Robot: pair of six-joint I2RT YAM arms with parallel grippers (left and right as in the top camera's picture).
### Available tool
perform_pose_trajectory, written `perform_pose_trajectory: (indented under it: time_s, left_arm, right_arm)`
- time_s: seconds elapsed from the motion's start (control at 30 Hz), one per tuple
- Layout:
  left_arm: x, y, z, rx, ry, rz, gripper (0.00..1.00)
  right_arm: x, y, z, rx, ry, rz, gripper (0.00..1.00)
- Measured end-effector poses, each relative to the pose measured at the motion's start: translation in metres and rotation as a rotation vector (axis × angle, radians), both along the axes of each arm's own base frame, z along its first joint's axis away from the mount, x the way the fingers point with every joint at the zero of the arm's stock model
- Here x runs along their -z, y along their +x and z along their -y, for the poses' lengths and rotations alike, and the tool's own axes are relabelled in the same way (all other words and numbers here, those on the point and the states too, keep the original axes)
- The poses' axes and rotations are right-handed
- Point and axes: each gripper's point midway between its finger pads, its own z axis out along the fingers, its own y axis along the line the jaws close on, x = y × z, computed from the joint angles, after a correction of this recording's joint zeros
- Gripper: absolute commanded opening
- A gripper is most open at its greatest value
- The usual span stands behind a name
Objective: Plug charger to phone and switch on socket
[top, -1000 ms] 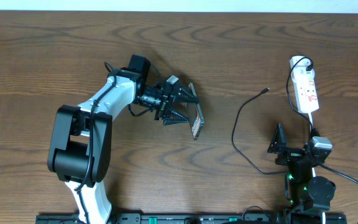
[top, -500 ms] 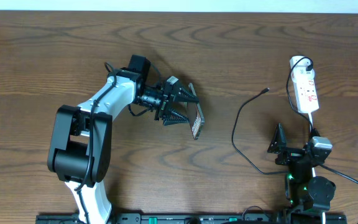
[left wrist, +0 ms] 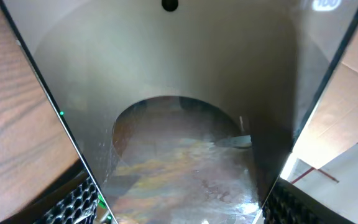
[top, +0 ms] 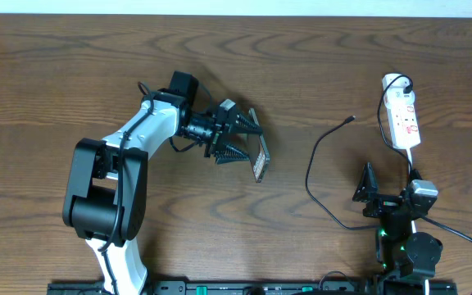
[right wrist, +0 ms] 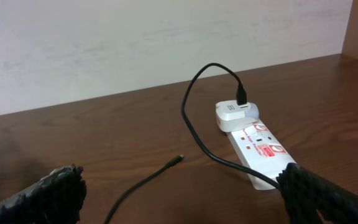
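My left gripper [top: 238,140] is shut on the phone [top: 259,156], a grey-brown slab held on its edge just above the table's middle. In the left wrist view the phone's glossy face [left wrist: 185,93] fills the space between my fingers [left wrist: 73,202]. The charger's black cable [top: 311,168] lies loose on the table, its tip [top: 351,120] pointing to the back right; the tip [right wrist: 180,158] also shows in the right wrist view. The white socket strip [top: 402,119] lies at the far right with a white adapter [right wrist: 232,112] plugged in. My right gripper [top: 367,192] is open and empty, near the front right.
The strip's cord runs from its near end toward the right arm's base [top: 408,246]. The black cable loops between the strip [right wrist: 257,149] and my right gripper [right wrist: 185,205]. The left arm [top: 138,131] spans the left-middle of the wooden table [top: 56,82].
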Motion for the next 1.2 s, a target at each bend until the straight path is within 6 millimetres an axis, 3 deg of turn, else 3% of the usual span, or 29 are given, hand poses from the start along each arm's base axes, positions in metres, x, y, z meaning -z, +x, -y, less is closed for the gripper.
perform_pose_trajectory:
  time_s: [0.83,1.2]
  left_arm:
    - [0.006,0.012,0.001,-0.009,0.022,0.101,0.58]
    - [0.006,0.012,0.001,-0.009,0.022,0.101,0.58]
  right_arm:
    - [0.000,0.000,-0.003,-0.014,0.020,0.002,0.99]
    - [-0.006,-0.002,-0.043,-0.221,0.447,-0.004,0.99]
